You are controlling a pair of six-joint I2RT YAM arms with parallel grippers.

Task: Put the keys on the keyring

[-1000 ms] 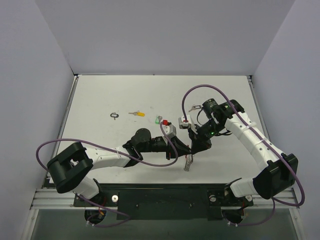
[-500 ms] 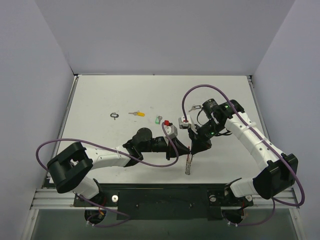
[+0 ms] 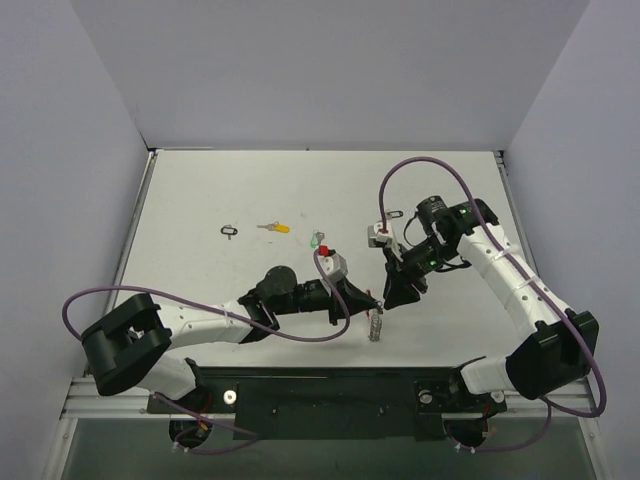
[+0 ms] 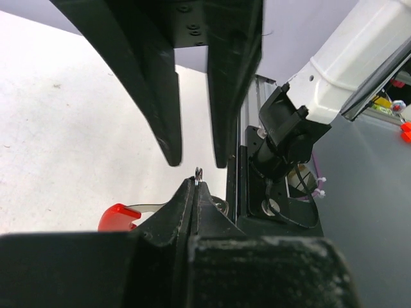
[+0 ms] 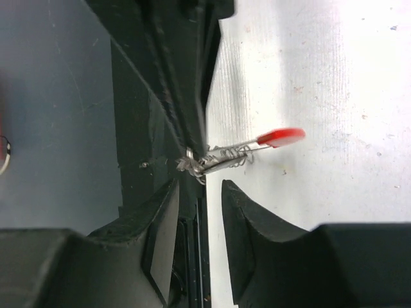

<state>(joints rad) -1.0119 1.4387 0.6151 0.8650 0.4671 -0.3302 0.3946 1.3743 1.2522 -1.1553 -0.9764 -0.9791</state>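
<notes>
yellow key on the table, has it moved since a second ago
No. The yellow-tagged key lies where it did, between the black-tagged key and the green-tagged key, just as near the far edge of the table.

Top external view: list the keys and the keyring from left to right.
In order: black-tagged key → yellow-tagged key → green-tagged key → keyring, pinched by the left hand.
</notes>
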